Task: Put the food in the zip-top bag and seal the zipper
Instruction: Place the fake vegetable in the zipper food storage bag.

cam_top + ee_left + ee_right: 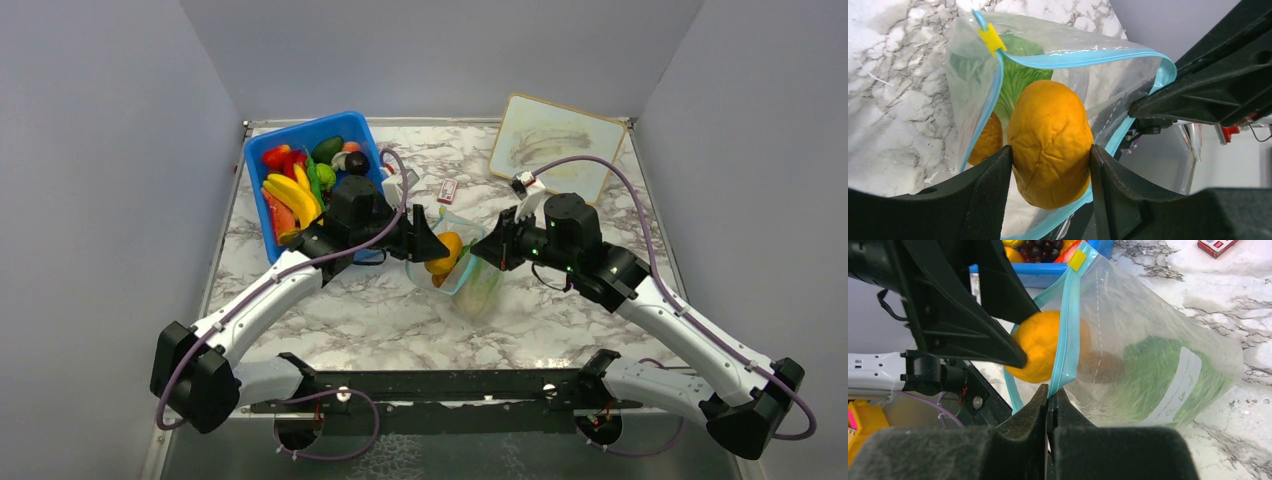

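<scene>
The clear zip-top bag [470, 275] stands open at the table's middle, with a green lettuce [1168, 375] and an orange-brown piece [984, 142] inside. Its light-blue zipper strip [1083, 57] carries a yellow slider [991, 38]. My left gripper [1050, 165] is shut on an orange round fruit [1050, 140] and holds it in the bag's mouth; the fruit also shows in the top view [445, 252] and the right wrist view [1038, 350]. My right gripper [1050, 392] is shut on the bag's blue mouth edge [1068, 330] and holds it up.
A rigid blue bin [262, 205] with several toy fruits and vegetables stands at the back left, just behind the left gripper. A small red-and-white box [447, 191] lies behind the bag. A whiteboard [555, 145] lies at the back right.
</scene>
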You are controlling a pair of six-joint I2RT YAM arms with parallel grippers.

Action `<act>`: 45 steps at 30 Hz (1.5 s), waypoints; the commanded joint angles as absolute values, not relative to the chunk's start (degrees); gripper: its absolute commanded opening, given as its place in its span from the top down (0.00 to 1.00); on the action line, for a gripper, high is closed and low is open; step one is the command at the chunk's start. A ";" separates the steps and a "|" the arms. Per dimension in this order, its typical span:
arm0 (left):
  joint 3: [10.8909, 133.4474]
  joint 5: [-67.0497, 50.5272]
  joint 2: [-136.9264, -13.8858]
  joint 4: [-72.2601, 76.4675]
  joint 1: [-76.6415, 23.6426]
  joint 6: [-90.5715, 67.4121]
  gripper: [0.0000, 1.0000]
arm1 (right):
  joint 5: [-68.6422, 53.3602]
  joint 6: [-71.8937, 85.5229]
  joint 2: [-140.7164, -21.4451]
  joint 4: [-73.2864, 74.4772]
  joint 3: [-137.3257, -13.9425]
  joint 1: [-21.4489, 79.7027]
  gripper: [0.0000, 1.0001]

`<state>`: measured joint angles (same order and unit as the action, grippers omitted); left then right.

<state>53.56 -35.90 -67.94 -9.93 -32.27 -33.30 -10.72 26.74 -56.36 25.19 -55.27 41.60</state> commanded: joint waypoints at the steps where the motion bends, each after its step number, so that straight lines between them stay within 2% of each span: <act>1: 56.50 -30.12 -70.92 -8.45 -35.98 -33.12 0.61 | -12.77 26.90 -56.59 22.21 -54.93 41.48 0.99; 8: 59.73 -27.26 -75.55 -8.46 -38.93 -31.78 0.56 | -13.18 26.81 -56.54 21.88 -54.78 41.48 0.99; 15: 60.12 -25.15 -76.86 -9.12 -40.07 -30.19 0.41 | -13.11 26.89 -56.22 21.48 -54.49 41.44 0.99; 26: 62.00 -22.21 -75.62 -12.24 -40.06 -28.04 0.27 | -13.48 26.63 -56.97 20.99 -54.67 41.44 0.99; 36: 64.31 -16.64 -72.46 -14.44 -40.09 -24.97 0.29 | -13.62 26.30 -56.40 20.96 -54.29 41.48 0.99; 45: 67.84 -3.72 -69.48 -19.74 -40.08 -19.54 0.29 | -13.29 26.28 -54.97 20.19 -52.80 41.48 0.99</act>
